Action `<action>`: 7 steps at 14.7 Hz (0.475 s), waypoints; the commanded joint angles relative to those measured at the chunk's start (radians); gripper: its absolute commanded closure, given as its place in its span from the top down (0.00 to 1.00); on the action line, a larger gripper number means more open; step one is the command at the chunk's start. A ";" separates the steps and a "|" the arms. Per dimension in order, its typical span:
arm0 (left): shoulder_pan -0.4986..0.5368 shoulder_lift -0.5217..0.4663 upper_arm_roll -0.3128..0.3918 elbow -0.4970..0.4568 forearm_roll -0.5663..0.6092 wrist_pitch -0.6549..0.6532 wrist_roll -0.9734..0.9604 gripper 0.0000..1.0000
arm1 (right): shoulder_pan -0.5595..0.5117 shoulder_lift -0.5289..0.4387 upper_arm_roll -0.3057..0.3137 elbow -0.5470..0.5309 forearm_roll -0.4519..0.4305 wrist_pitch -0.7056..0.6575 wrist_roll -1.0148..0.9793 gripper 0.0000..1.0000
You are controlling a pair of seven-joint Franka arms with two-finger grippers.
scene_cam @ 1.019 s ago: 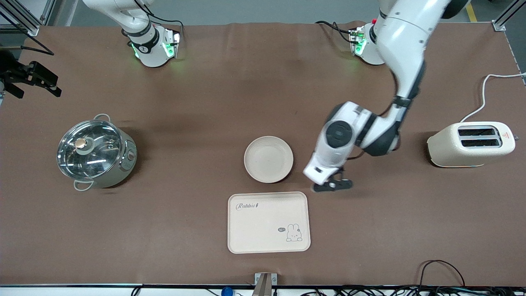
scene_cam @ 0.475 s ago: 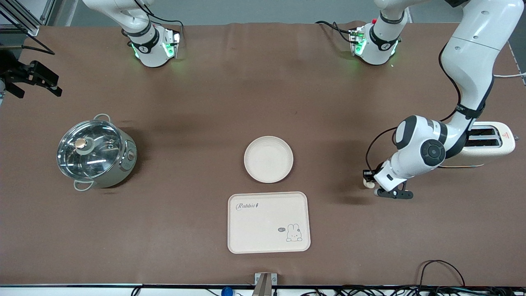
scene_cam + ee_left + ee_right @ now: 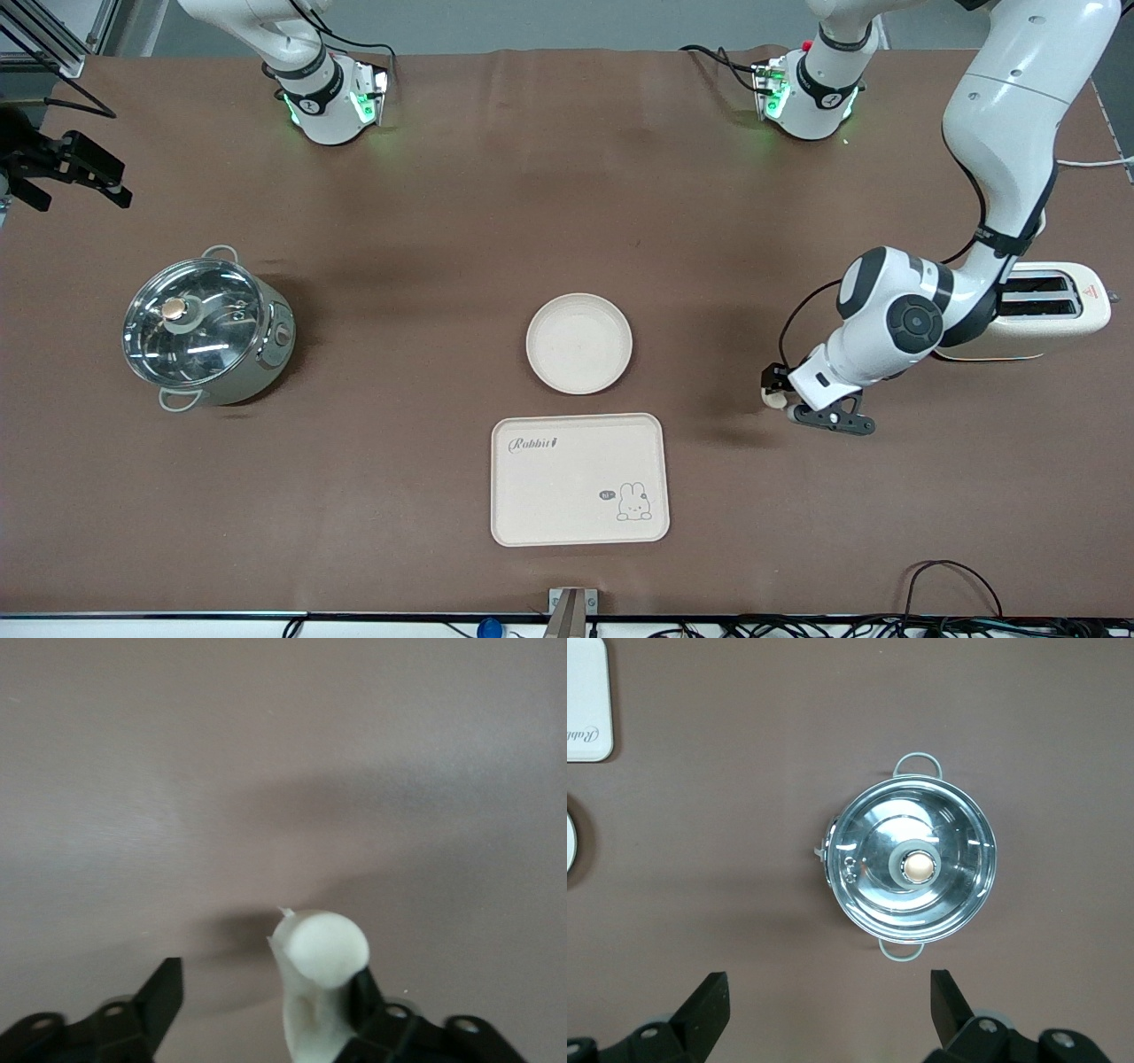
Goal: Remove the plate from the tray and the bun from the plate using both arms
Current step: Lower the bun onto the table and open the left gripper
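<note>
The round cream plate [image 3: 578, 344] lies on the table mid-way along it, just farther from the front camera than the tray. The small pale bun [image 3: 774, 400] is at my left gripper [image 3: 787, 395], between the plate and the toaster. In the left wrist view the bun [image 3: 323, 948] lies against one finger [image 3: 370, 999], with a wide gap to the other, so the left gripper [image 3: 263, 988] is open. I cannot tell whether the bun touches the table. My right gripper [image 3: 828, 992] is open and empty, high over the pot; it also shows in the front view [image 3: 93, 173].
The cream rabbit tray [image 3: 578, 479] lies nearer to the front camera than the plate. A steel pot with a glass lid [image 3: 205, 332] stands toward the right arm's end. A cream toaster [image 3: 1054, 306] stands toward the left arm's end, partly hidden by the left arm.
The left arm swung from beside the plate out toward the toaster. It has since come back a little toward the plate, with the bun at its gripper. The right arm has not moved.
</note>
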 commanded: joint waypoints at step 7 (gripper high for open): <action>0.025 -0.040 -0.020 0.031 0.017 -0.127 0.002 1.00 | -0.039 0.039 -0.004 0.040 -0.016 -0.010 -0.005 1.00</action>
